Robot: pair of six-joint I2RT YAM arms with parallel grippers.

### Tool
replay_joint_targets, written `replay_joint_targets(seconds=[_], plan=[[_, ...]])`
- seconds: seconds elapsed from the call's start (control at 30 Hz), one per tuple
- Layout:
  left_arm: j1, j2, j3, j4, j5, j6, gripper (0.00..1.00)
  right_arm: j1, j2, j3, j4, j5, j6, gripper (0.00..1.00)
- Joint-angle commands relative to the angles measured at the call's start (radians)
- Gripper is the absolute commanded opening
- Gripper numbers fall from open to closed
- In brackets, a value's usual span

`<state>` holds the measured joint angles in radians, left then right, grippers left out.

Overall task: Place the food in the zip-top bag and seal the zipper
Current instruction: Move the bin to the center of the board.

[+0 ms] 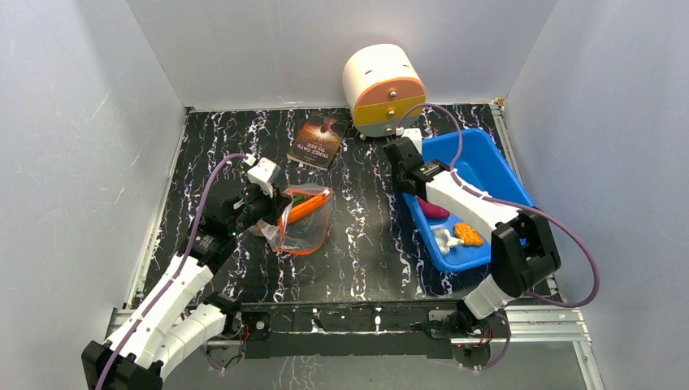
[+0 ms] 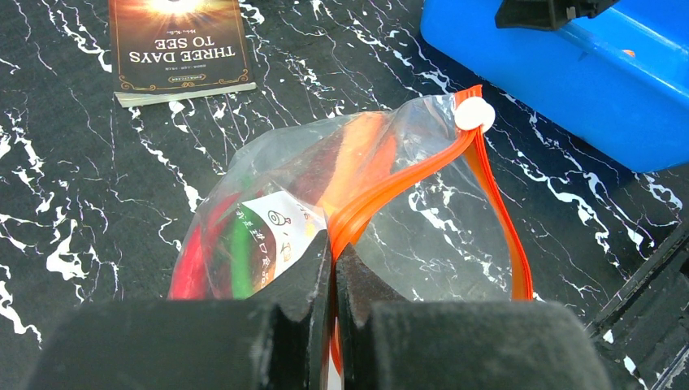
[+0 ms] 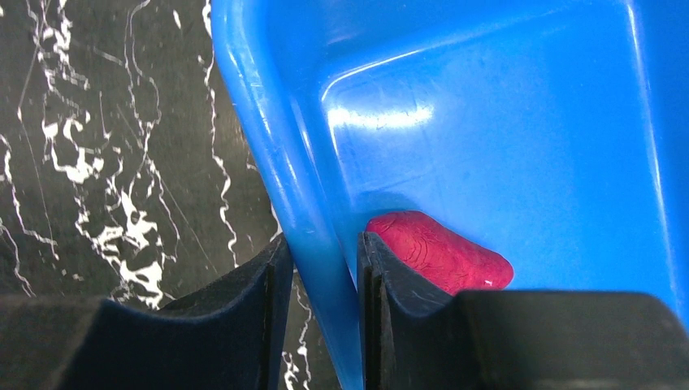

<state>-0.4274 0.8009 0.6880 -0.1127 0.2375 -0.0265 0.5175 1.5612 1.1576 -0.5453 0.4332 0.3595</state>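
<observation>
Black white-veined worktop with white walls on three sides. A dark paperback book lies flat at the back centre, well apart from the bag. A white drum-shaped box with orange and yellow drawer fronts lies on its side at the back wall, just behind the blue bin. The bin sits on the right half of the worktop. The right arm stretches across it and covers part of its inside in the top view.

Right gripper: jaws straddle the bin's left wall, one finger outside and one inside, both pressed against the plastic. The wall is all that sits between them. The magenta piece lies on the bin floor, below the inner finger. The white lump and an orange-brown piece lie nearer the bin's front end.

The zip-top bag sits left of centre on the worktop, clear and crumpled, mouth partly lifted. The zipper is an orange strip that runs up to a white slider at the far corner. Left gripper: jaws pressed together, pinching the zipper strip at its near end.

Inside the bag are a long orange piece, a green stick, a red piece and a white printed label.
</observation>
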Motion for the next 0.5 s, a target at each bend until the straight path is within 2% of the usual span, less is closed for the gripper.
replay_joint_targets(seconds=[0.0, 0.47], plan=[[0.004, -0.014, -0.007, 0.021, 0.02, -0.003, 0.0, -0.049, 0.042, 0.061, 0.145, 0.044, 0.136, 0.18], [0.004, 0.001, -0.007, 0.016, 0.013, 0.0, 0.0, -0.137, 0.229, 0.244, 0.247, 0.11, 0.203, 0.19]])
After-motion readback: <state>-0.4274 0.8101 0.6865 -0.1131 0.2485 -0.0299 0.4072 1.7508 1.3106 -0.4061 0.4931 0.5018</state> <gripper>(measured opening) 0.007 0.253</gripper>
